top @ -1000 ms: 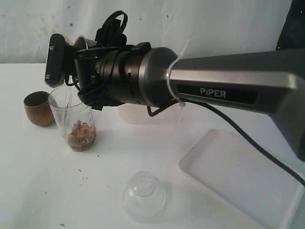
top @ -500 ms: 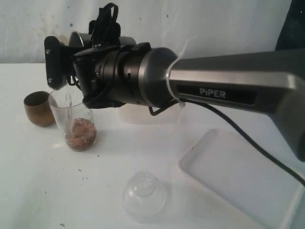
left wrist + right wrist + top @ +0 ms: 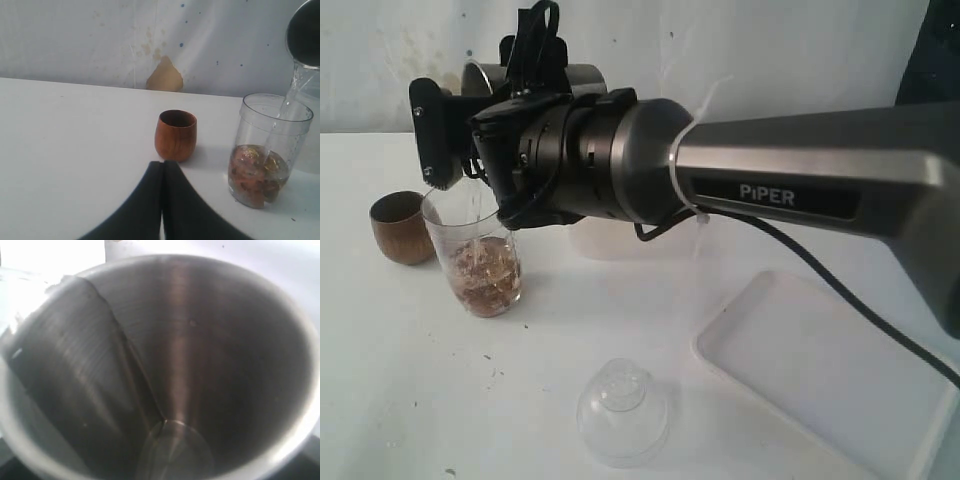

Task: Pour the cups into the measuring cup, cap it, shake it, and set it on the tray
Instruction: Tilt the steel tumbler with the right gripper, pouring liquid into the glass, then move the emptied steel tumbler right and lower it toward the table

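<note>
My right gripper (image 3: 455, 115) reaches across to the left and is shut on the steel tumbler (image 3: 485, 75), tipped above the measuring cup (image 3: 480, 262). A thin stream of water (image 3: 287, 105) falls from the tumbler's rim (image 3: 305, 32) into the clear measuring cup (image 3: 267, 150), which holds brownish bits in water. The right wrist view is filled by the tumbler's inside (image 3: 170, 370). The brown wooden cup (image 3: 400, 228) stands upright just left of the measuring cup. My left gripper (image 3: 162, 164) is shut and empty, just short of the wooden cup (image 3: 175, 135). The white tray (image 3: 820, 370) lies at the front right.
A clear domed lid (image 3: 622, 410) lies on the table in front, between the measuring cup and the tray. A frosted white cup (image 3: 605, 240) stands mostly hidden behind the right arm. A stained white wall closes the back.
The steel tumbler has tipped further over the measuring cup. Water now streams in, and the liquid over the brown bits has risen. The wooden cup, lid and tray have not moved.
</note>
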You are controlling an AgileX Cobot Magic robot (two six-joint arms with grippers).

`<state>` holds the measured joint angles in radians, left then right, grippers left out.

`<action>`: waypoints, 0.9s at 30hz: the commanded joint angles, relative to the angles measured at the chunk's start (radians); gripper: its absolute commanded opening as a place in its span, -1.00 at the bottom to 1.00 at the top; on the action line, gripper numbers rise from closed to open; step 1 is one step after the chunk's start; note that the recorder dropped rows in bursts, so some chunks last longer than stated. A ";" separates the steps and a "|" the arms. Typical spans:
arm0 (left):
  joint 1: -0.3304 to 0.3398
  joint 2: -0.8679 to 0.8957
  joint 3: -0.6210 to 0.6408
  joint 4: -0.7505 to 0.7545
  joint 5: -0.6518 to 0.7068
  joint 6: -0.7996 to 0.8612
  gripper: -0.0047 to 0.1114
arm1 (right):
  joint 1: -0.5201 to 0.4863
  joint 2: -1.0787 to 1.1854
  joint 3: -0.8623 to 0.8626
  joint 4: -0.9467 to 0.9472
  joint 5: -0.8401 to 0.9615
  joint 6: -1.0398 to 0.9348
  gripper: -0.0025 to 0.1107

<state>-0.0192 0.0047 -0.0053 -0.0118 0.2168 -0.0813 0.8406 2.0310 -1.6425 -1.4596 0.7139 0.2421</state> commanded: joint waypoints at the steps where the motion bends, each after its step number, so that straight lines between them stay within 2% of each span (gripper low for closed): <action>1: -0.006 -0.005 0.005 0.004 -0.008 0.000 -0.92 | 0.001 -0.015 -0.011 0.000 0.006 0.071 -0.96; 13: -0.006 -0.005 0.005 0.004 -0.008 0.000 -0.92 | -0.007 -0.022 -0.011 0.214 -0.018 0.189 -0.96; 21: -0.006 -0.005 0.005 0.004 -0.008 0.000 -0.92 | -0.100 -0.098 -0.011 0.615 -0.188 0.157 -0.96; 27: -0.006 -0.005 0.005 0.004 -0.008 0.000 -0.92 | -0.201 -0.153 -0.009 1.061 -0.274 -0.066 -0.96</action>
<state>-0.0192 0.0047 -0.0053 -0.0118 0.2168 -0.0813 0.6813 1.9114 -1.6429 -0.5770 0.4843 0.2825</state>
